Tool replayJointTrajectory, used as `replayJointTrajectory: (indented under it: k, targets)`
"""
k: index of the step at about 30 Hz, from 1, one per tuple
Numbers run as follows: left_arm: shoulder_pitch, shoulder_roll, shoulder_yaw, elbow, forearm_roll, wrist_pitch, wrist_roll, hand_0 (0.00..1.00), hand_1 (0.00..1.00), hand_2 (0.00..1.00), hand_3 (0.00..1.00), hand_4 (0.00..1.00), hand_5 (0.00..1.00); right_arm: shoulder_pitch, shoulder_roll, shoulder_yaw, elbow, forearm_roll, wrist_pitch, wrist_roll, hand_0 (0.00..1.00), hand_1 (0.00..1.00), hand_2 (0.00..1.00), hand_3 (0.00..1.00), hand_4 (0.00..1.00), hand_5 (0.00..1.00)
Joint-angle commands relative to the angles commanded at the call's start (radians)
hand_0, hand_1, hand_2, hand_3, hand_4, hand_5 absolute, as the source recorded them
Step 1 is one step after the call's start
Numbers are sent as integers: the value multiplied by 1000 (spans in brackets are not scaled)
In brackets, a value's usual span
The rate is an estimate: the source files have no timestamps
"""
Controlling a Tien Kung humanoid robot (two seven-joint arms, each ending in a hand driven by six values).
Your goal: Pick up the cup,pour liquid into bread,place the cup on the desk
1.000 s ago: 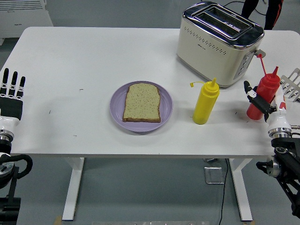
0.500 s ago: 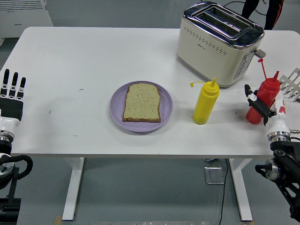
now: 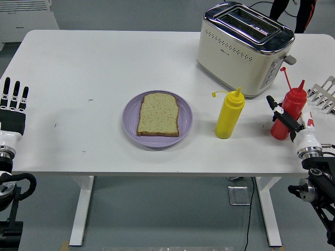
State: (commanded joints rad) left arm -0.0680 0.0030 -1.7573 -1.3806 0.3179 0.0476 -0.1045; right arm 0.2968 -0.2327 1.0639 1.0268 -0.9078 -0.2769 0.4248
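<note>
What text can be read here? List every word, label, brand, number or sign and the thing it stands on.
Toaster: a small dark mark on its cream side, too small to read.
White unit at the top left corner: a faint dark mark, too blurred to read.
Red bottle, yellow bottle, purple plate, bread: no print shows.
So no text here can be read.

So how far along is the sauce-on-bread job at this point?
Early stage. The right hand is wrapped around the red squeeze bottle, which looks just off the table. Nothing is poured: the bread on the purple plate is bare. Left: carry, pour, set down. The left hand rests open.
</note>
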Motion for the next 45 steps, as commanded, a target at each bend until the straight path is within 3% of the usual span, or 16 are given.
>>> replayJointTrajectory:
  k: [3, 4, 9, 10, 15, 16, 21, 22, 33, 34, 39, 40, 45]
  targets:
    - [0, 0, -2, 0, 0, 0, 0, 773, 720, 714, 698, 571, 998, -4, -2, 10, 4, -6, 24, -4, 300, 164, 228, 309, 955, 518]
    - [0, 0, -3, 0, 0, 0, 0, 773, 720, 714, 698, 571, 998, -5, -2, 12, 4, -6, 26, -5, 340, 204, 270, 378, 958, 500]
    - [0, -1, -2, 0, 0, 0, 1, 773, 720, 714, 698, 571, 998, -10, -3, 26, 6, 0, 17, 9, 340, 204, 270, 378, 958, 500]
    - [0, -1, -3, 0, 0, 0, 1, 773, 720, 714, 698, 571, 998, -10, -3, 28, 6, 1, 15, 11, 419, 309, 345, 503, 962, 492]
    - [0, -1, -3, 0, 0, 0, 1, 773, 720, 714, 698, 571, 998, -16, -3, 48, 11, 9, 8, 21, 419, 309, 345, 503, 962, 492]
    - [0, -1, -3, 0, 0, 0, 1, 773, 720, 714, 698, 571, 998, -18, -3, 52, 12, 8, 8, 22, 677, 567, 550, 735, 958, 476]
    - [-1, -1, -5, 0, 0, 0, 2, 773, 720, 714, 698, 571, 998, -19, -4, 61, 8, 17, 7, 30, 677, 567, 550, 735, 958, 476]
    - [-1, -1, -6, 0, 0, 1, 2, 773, 720, 714, 698, 571, 998, -19, -4, 61, 7, 17, 7, 30, 805, 717, 705, 837, 956, 460]
    - [-2, -1, -7, -1, 0, 1, 2, 773, 720, 714, 697, 571, 998, -34, -7, 76, 38, 10, -12, 48, 843, 752, 761, 877, 953, 451]
    - [-2, -1, -6, -1, 0, 1, 2, 773, 720, 714, 697, 571, 998, -37, -8, 82, 44, 3, -11, 44, 898, 816, 894, 989, 944, 429]
    - [-3, -1, -7, -1, 0, 1, 2, 773, 720, 714, 697, 571, 998, -63, -15, 113, 74, -25, -4, 32, 898, 816, 894, 989, 944, 429]
    - [-3, -1, -7, -1, 0, 0, 2, 773, 720, 714, 698, 571, 998, -70, -17, 122, 82, -29, -4, 31, 933, 874, 969, 998, 942, 386]
    - [-4, 0, -7, -1, 1, 1, 2, 773, 720, 714, 698, 571, 998, -112, -32, 172, 147, -59, -4, 28, 933, 874, 969, 998, 942, 386]
